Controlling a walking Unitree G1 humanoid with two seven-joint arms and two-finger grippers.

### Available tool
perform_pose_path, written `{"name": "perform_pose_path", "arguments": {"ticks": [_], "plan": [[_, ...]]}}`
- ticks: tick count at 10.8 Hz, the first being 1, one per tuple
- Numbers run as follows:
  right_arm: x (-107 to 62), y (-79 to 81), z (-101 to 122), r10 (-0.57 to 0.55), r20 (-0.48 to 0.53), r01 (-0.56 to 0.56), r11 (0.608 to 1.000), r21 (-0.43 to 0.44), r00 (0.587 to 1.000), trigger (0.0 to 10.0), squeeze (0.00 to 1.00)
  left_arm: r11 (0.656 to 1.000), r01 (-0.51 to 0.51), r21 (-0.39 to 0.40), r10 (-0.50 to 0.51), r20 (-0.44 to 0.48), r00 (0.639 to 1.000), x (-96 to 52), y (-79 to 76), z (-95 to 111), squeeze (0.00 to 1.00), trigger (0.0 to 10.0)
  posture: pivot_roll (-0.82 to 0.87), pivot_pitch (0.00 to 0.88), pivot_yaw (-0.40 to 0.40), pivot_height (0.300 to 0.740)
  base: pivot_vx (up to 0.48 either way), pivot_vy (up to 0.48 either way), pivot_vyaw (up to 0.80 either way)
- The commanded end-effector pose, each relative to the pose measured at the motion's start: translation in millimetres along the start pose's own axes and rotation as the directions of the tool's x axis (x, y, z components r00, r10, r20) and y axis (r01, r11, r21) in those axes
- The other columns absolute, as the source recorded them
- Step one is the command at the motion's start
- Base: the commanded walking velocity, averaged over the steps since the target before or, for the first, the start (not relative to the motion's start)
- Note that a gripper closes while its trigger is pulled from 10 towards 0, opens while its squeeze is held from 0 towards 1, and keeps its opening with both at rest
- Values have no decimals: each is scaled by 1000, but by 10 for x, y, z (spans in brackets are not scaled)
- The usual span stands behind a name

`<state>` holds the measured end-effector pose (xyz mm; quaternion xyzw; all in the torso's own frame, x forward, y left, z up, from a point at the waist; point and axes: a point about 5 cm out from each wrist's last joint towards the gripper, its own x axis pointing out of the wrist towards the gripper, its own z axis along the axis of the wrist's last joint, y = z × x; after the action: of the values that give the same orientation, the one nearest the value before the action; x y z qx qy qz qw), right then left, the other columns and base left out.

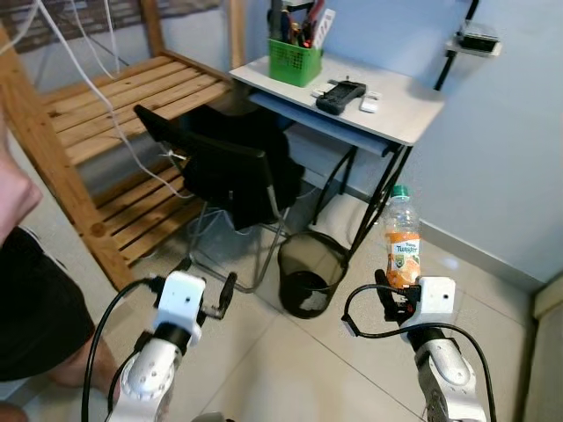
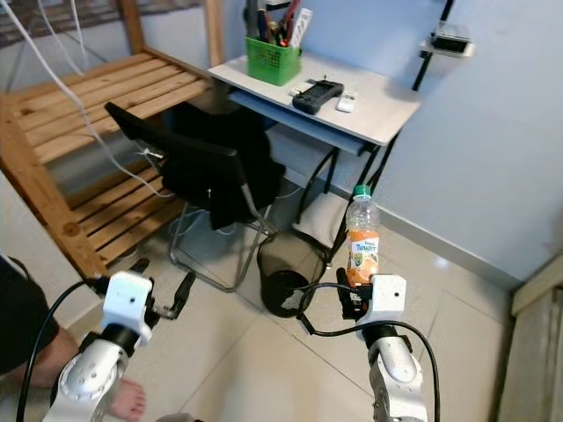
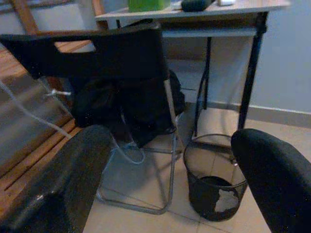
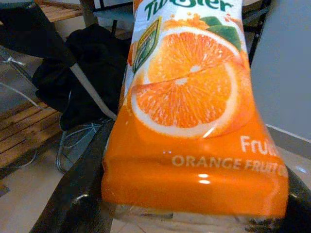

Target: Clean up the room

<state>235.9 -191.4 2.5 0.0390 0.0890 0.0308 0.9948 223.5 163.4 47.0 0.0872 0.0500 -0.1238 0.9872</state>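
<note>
Right pincer [image 1: 393, 297] clamps the upright orange-labelled plastic juice bottle [image 1: 403, 238] beside the black mesh wastebasket [image 1: 310, 272] under the white desk [image 1: 400, 110]; its wrist view reads the label. Left pincer [image 1: 208, 286] spread apart.

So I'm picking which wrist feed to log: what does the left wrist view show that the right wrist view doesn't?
Left wrist view alone: the black mesh bin on the tiles, the desk's legs, and the open left gripper holding nothing. Right wrist view alone: the orange juice bottle close up, label readable, clamped by the right gripper. Both share the black chair draped with dark cloth and the wooden slats.
</note>
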Motion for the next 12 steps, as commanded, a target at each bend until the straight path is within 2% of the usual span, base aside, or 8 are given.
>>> {"name": "perform_pose_path", "arguments": {"ticks": [1,3,4,6,12], "plan": [[48,-32,53,-12,24,13,1000,-15,1000,10000,0,999,31,10,-31,-3,1000,49,-16,15,0,10000,-8,0,-19,740,431,0,0],[97,-59,80,-25,29,26,999,-33,999,10000,0,995,101,17,-101,-1,995,102,-58,59,0,10000,-10,0,-14,740,452,0,0],[118,-70,89,-33,22,34,999,-43,999,10000,0,994,110,22,-110,0,994,106,-60,72,0,10000,-9,0,-13,740,454,0,0],[184,-64,79,-41,-2,41,998,-50,999,10000,0,992,125,33,-125,9,992,125,-44,115,0,10000,2,0,-7,740,456,0,-644],[271,-29,76,-36,-34,34,997,-68,999,10000,0,988,152,29,-152,-1,988,102,-89,126,0,10000,19,0,-9,740,469,0,0]]}}
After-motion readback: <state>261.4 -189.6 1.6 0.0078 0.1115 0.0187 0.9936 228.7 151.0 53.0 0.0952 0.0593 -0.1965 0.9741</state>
